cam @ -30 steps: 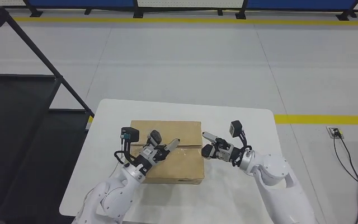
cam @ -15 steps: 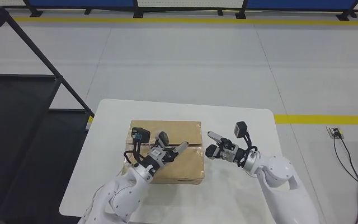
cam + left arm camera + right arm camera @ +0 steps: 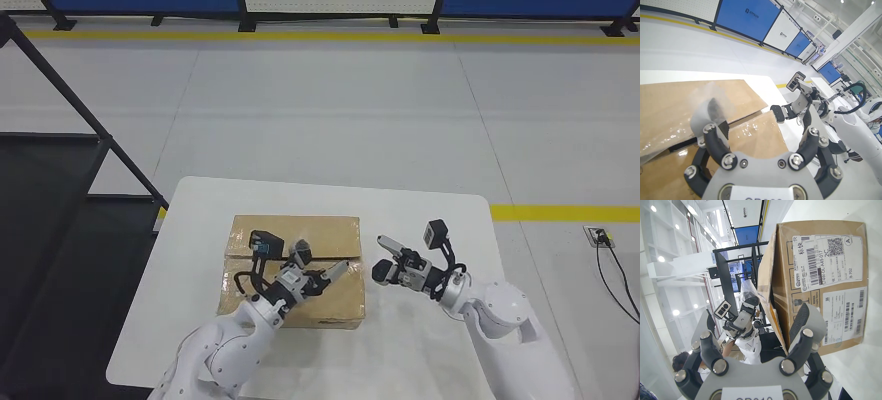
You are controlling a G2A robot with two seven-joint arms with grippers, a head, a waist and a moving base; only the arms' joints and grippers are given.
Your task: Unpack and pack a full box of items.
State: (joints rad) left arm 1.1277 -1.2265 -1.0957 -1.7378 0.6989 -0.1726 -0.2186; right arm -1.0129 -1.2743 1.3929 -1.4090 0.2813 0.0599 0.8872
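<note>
Now left end effector (image 3: 320,260) farther across box (image 3: 335,232) top, spread wide, right end effector (image 3: 384,257) released, edged back

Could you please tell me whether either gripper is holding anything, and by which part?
Nothing is held: left gripper is open over the box, right gripper open beside it.

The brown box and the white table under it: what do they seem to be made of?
The box looks like plain brown cardboard, matt, with folded flaps and a creased edge; glossy clear tape shines along its top, and white paper labels are stuck on one side. The table has a smooth white top, perhaps laminate or painted board; I cannot tell which.
</note>
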